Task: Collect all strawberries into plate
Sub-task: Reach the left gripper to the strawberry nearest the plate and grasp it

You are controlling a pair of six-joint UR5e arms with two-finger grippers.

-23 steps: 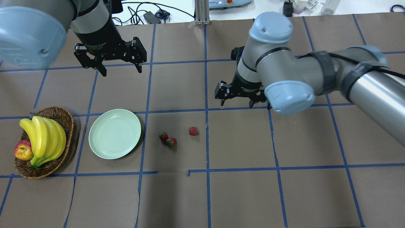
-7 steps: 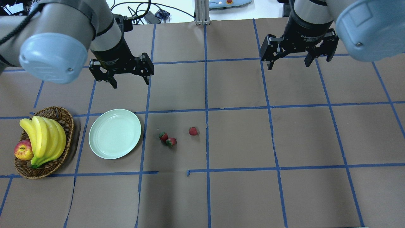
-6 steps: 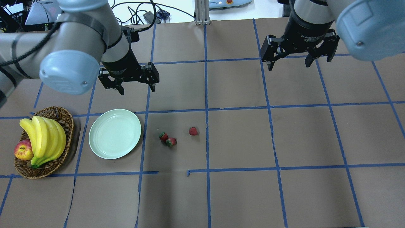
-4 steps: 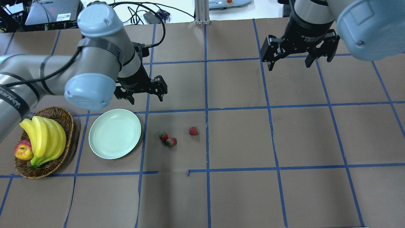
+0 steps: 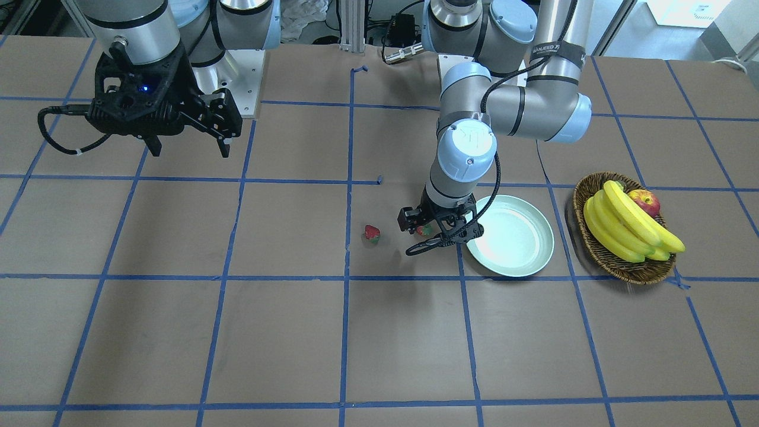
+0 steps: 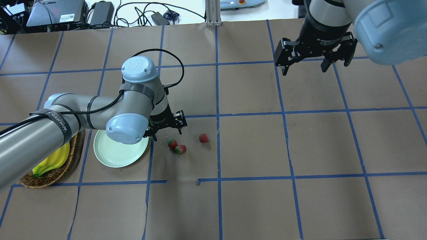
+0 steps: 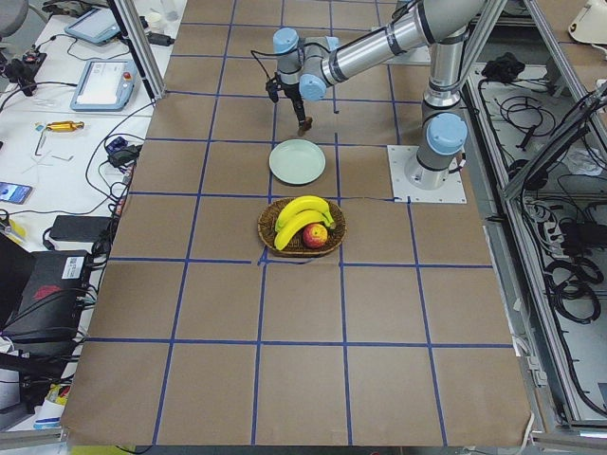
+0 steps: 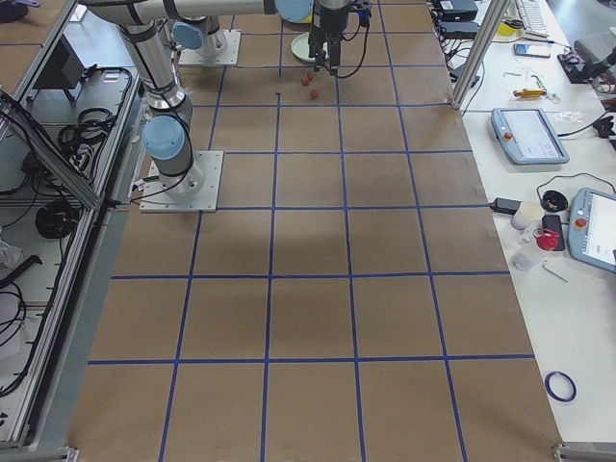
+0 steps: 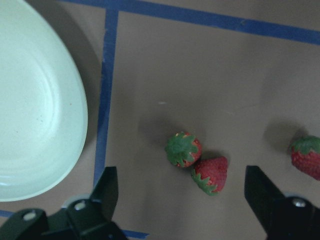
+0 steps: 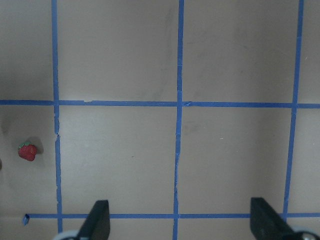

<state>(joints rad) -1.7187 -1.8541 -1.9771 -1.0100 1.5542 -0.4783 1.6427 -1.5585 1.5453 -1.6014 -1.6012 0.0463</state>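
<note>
- At the far left of the overhead view sits a brown woven wicker basket [image 6: 43,176] holding a bunch of yellow bananas [image 6: 50,162]. The left arm covers most of it from here. In the front-facing view I also see a red-yellow apple [image 5: 645,201] in it, behind the bananas.
- Just right of the basket, left of centre, the round pale mint-green glossy plate [image 6: 116,156] lies flat on the brown paper-covered table [image 6: 253,206]. The arm's elbow joint hides its upper rim.
- Just beside the plate's upper right edge, the left gripper [image 6: 167,133] points down and sits low over the table. Its jaws are spread wide and hold nothing. On my left wrist feed its two fingers [image 9: 107,192] stand either side of two berries, with neither finger touching them.
- Just below that gripper, near the middle of the frame, two small red strawberries with green leafy caps lie touching each other on the paper, one [image 6: 172,143] nearer the plate and the other [image 6: 180,149] just lower right of it.
- A third strawberry [image 6: 203,138] lies alone a little further right, near the vertical blue tape line. All three berries are on the table, outside the plate.
- At the upper right, the right gripper [image 6: 304,68] hangs raised above the table, its jaws wide apart and empty, well apart from the berries.
</note>
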